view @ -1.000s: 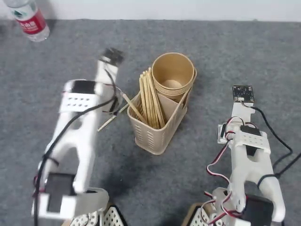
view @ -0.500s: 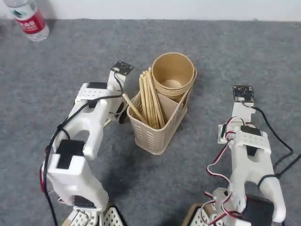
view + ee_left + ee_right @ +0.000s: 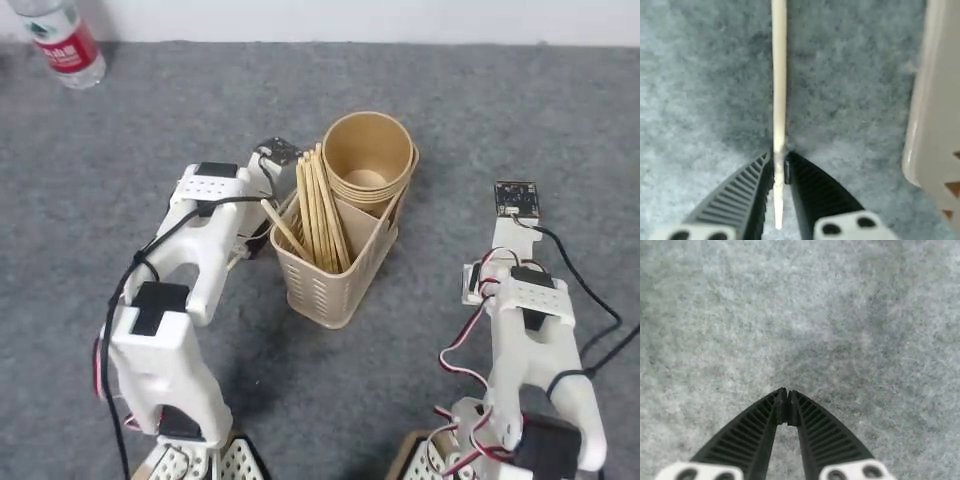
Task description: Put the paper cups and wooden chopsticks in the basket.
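**A:** What do the left jaws hold?

**B:** One chopstick [image 3: 779,75], pinched in a narrow grip. It runs out over the grey table [image 3: 700,75], near the basket [image 3: 932,100] wall (the stick's far end leaves the frame).

**A:** Where does the basket stand?

**B:** Upright, near the middle of the table. The left arm [image 3: 205,235] sits close on the side facing the table's left edge.

**A:** What is in it?

**B:** A nested stack of cups [image 3: 368,150] fills the compartment toward the far edge. A bundle of chopsticks [image 3: 320,210] stands in the nearer one, tips rising above the rim, and one stick leans out toward the left arm.

**A:** And the right jaws?

**B:** They are closed tip to tip with nothing between them, above bare table. The right arm [image 3: 530,320] is toward the near right corner, well apart from the basket.

**A:** Anything else on the table?

**B:** A bottle [image 3: 62,42] stands at the far left corner.
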You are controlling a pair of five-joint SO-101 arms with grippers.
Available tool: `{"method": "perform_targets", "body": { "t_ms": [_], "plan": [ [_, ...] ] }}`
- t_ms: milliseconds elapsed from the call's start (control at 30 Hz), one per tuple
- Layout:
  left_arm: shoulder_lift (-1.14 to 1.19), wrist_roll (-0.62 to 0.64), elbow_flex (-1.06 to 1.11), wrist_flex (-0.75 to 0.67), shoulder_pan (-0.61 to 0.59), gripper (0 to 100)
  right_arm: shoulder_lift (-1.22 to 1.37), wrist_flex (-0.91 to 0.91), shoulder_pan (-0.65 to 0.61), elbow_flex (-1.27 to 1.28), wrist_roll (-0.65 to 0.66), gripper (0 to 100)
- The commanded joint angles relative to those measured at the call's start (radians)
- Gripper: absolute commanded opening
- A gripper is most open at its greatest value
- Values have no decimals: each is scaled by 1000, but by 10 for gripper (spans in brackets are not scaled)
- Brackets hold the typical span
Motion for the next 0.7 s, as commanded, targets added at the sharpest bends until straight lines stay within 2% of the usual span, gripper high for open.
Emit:
{"method": "perform_targets", "body": {
  "t_ms": [0, 100, 267, 400, 533, 667],
  "plan": [
    [-83, 249, -99, -5, -40, 13, -31, -15, -8, 0, 12, 8],
    [-183, 434, -186, 52, -77, 13, -31, -15, -8, 0, 12, 8],
    [-367, 422, -208, 117, -89, 11, -31, -15, -8, 0, 12, 8],
    [-575, 519, -205, 150, -86, 11, -31, -15, -8, 0, 12, 8],
    [-735, 531, -102, 60, -77, 12, -31, -15, -8, 0, 12, 8],
    [-730, 529, 120, -100, -37, 43, -31, -15, -8, 0, 12, 8]
  ]
}}
